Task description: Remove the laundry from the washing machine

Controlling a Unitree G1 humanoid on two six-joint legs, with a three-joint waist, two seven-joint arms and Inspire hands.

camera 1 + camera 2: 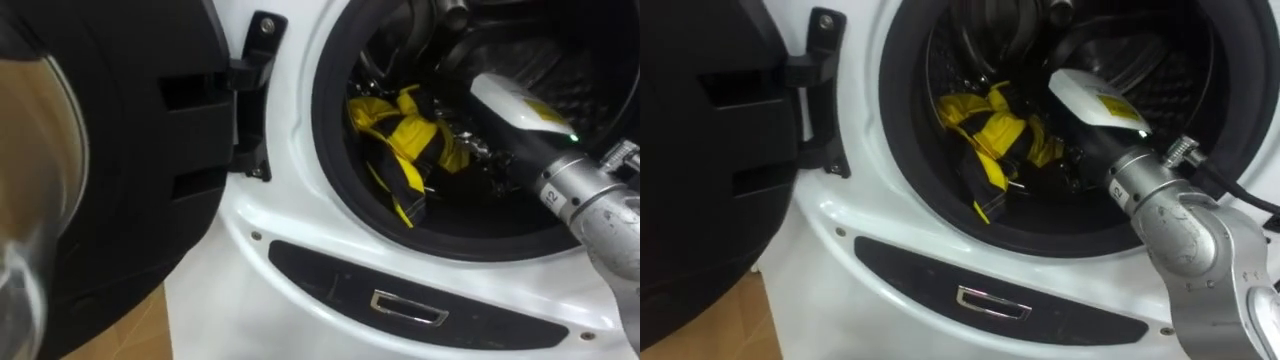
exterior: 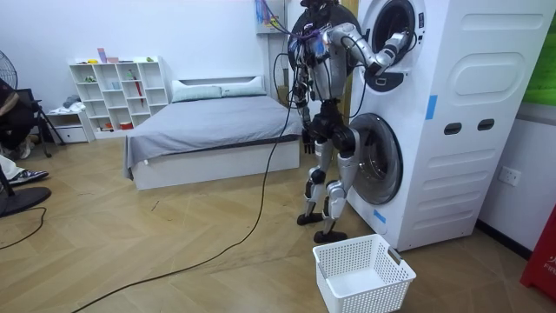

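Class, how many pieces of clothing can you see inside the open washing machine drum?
1: a yellow and black garment in the drum, left of the robot's right hand. Others may be hidden behind the arm or deeper inside.

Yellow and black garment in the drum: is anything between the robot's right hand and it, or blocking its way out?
Nothing visible does. The right hand is inside the drum, right beside the yellow and black garment. The door stands open at the left, clear of the opening. Contact with the cloth cannot be told.
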